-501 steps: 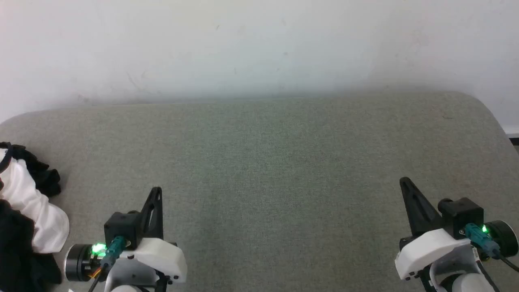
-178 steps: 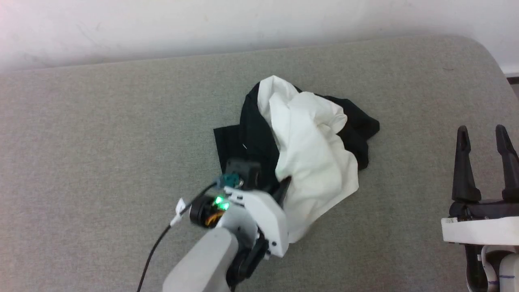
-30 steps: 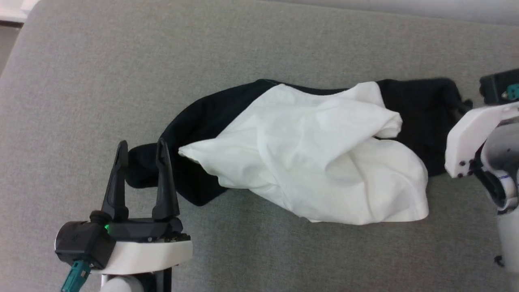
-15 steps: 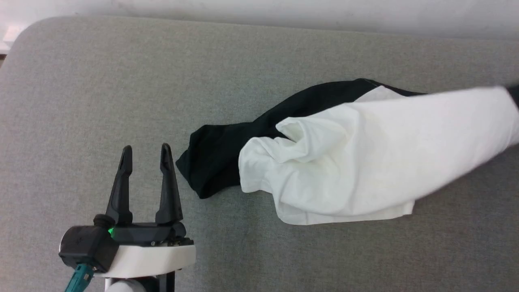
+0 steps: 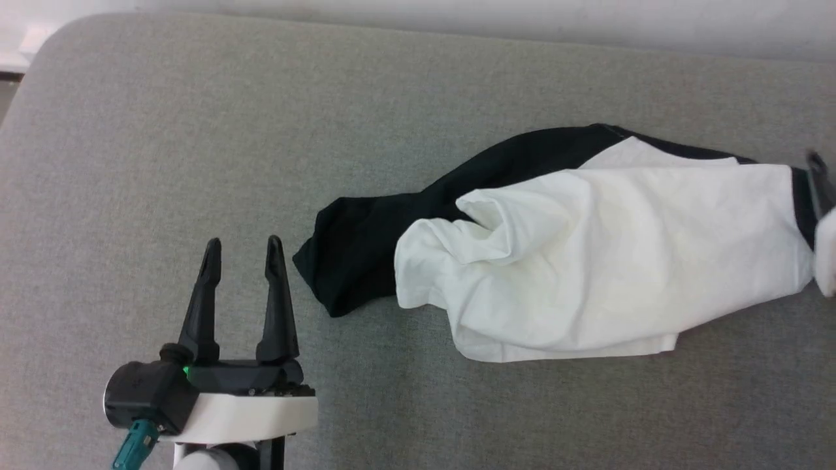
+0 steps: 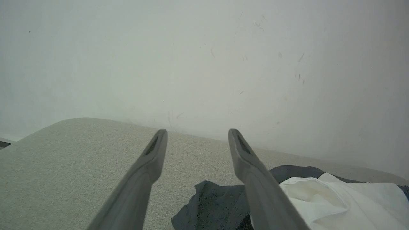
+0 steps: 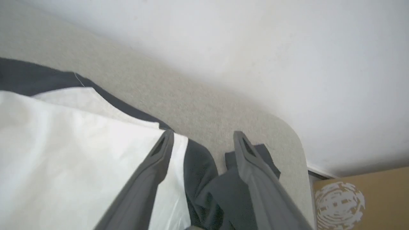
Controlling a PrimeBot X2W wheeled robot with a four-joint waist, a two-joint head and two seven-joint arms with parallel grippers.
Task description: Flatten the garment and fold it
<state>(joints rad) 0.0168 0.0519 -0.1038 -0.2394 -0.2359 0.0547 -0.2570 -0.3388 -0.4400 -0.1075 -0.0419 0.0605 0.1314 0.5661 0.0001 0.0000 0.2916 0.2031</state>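
While left tool (image 5: 243, 243) and right tool (image 7: 203, 133) gape wide, the garment (image 5: 588, 261) stretches left-right, black sleeve (image 5: 346, 254) leftward.

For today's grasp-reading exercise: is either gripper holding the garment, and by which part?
Nothing is held. The left gripper is open, clear of the garment; the right gripper is open too, straddling its black end without clamping it.
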